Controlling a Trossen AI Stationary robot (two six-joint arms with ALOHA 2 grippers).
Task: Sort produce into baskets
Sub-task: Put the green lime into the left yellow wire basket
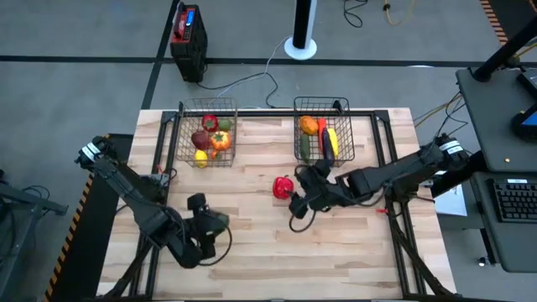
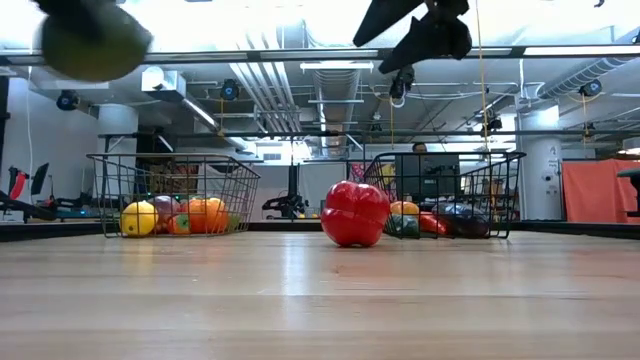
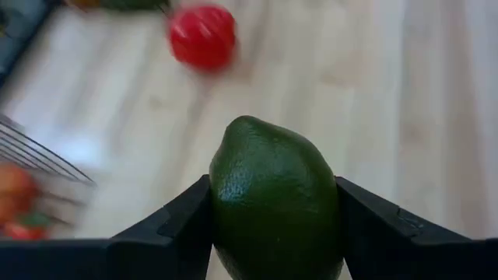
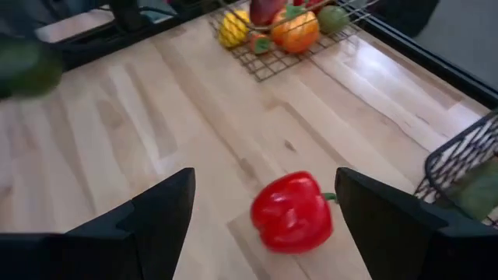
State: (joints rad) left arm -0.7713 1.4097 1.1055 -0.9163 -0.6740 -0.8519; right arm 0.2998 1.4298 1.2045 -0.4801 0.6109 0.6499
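Note:
My left gripper (image 1: 220,221) is shut on a dark green lime (image 3: 276,198), high over the table's near left part; the lime also shows in the low view (image 2: 95,40). A red bell pepper (image 1: 284,186) rests on the table at mid-width. My right gripper (image 1: 295,197) is open above and just right of the pepper; in the right wrist view the pepper (image 4: 293,211) lies on the wood between and beyond the fingers, untouched. Two wire baskets stand at the far edge, the left one (image 1: 180,138) and the right one (image 1: 348,138), each holding several produce pieces. My left gripper pinches the lime between its two fingers, one finger on each of its opposite sides (image 3: 220,204). The lime's long axis runs along the fingers, its blunt tip (image 3: 249,124) pointing away from the wrist. It is lifted clear of the table.
Bare wood lies between the arms and along the near edge. A red-and-black box (image 1: 188,38) stands on the floor beyond the table. A white pole base (image 1: 300,46) and cables lie behind the baskets. A desk with a keyboard (image 1: 512,197) stands at the right.

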